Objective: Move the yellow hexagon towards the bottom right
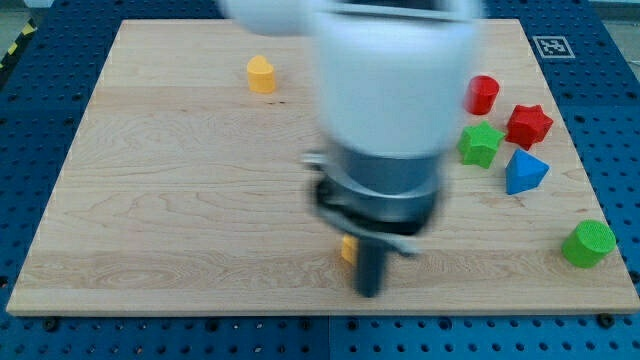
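Observation:
A small yellow block shows only as a sliver at the view's bottom centre; the arm hides most of it, so I cannot make out its shape. My tip is just to the right of it and slightly lower, close beside it; I cannot tell if they touch. Another yellow block, pentagon-like, sits at the view's top left of centre.
At the view's right are a red cylinder, a red star, a green star, a blue triangular block and a green cylinder near the wooden board's bottom right corner. The blurred arm body hides the board's centre.

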`<move>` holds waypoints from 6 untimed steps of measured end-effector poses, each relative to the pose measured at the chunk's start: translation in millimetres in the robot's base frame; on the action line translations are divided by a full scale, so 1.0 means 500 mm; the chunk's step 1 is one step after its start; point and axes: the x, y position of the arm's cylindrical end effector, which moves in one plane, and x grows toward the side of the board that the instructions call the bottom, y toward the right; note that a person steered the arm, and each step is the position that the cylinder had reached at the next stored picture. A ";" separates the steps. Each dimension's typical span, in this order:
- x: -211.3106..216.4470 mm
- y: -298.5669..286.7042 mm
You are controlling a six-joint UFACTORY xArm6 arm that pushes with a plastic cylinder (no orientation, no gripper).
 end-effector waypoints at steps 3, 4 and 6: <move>0.022 0.141; 0.022 0.093; -0.026 -0.293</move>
